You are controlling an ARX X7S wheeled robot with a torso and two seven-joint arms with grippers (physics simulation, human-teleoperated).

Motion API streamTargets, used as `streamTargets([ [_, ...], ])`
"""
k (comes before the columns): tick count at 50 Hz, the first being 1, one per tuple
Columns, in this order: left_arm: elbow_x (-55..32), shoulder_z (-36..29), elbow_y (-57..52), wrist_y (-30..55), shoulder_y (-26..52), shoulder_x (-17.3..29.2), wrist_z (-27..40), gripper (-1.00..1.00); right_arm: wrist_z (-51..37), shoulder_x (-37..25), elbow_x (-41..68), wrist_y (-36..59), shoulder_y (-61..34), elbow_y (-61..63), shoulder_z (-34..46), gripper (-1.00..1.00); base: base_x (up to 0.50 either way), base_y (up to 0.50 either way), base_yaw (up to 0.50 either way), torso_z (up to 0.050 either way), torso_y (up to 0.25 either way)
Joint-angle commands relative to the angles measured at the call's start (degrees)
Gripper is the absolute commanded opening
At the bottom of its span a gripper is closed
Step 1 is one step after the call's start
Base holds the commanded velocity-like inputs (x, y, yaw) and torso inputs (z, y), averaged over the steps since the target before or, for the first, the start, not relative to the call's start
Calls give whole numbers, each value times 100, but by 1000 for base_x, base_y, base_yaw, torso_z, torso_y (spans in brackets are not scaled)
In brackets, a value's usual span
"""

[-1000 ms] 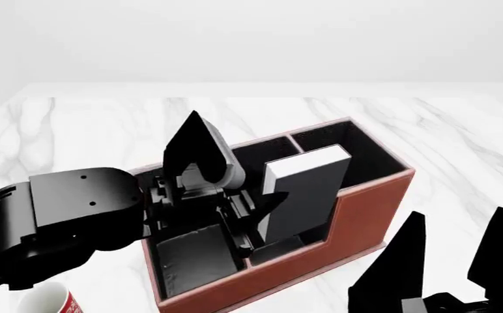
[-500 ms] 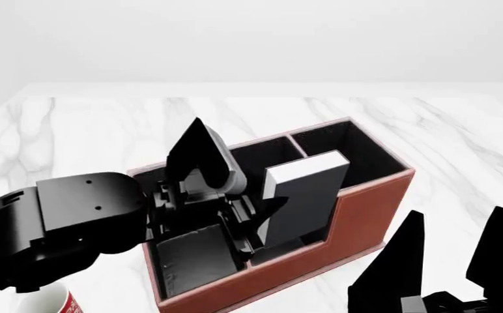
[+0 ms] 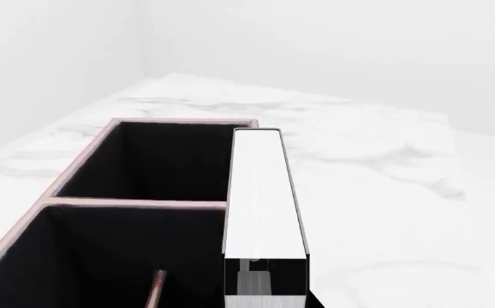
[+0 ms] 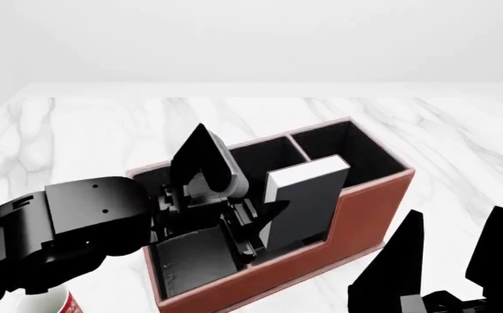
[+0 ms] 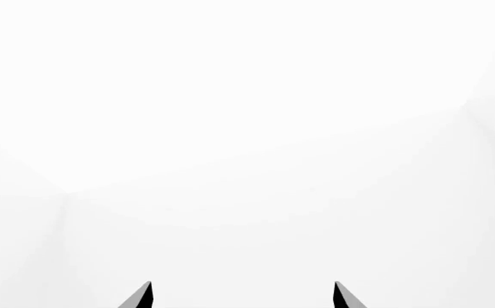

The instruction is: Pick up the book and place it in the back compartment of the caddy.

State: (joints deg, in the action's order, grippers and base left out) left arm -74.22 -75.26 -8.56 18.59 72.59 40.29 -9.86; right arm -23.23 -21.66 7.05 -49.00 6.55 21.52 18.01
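The black book with white page edges stands tilted inside the reddish-brown caddy, its lower end down in a middle cell behind the front wall. I cannot tell exactly which cell. My left gripper is shut on the book's lower part, with one finger rising above the caddy. In the left wrist view the book's white edge runs away along the caddy's side, next to two black-lined cells split by a divider. My right gripper is open and empty at the front right, also in the right wrist view.
A red-and-white mug stands at the front left, partly under my left arm. The white marble table spreads around the caddy. The caddy's taller end is at the back right. The right wrist view shows white and the two black tips of my right gripper.
My left arm has moved down and slightly towards me, and the book has sunk a little lower into the caddy. The right gripper has not moved.
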Motion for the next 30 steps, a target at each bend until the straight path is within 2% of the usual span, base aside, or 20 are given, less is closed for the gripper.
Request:
streamTargets([
  [1,-51,374,100,-27,30,-164,-128,-100,124,94,-126,-6,10,15,-108,100,0,0,0,0,10],
  [30,140,350,411,-257,-242,-244,-255,-100,119,91,-129,-53,-22,-107,-54,100,0,0,0,0,1],
])
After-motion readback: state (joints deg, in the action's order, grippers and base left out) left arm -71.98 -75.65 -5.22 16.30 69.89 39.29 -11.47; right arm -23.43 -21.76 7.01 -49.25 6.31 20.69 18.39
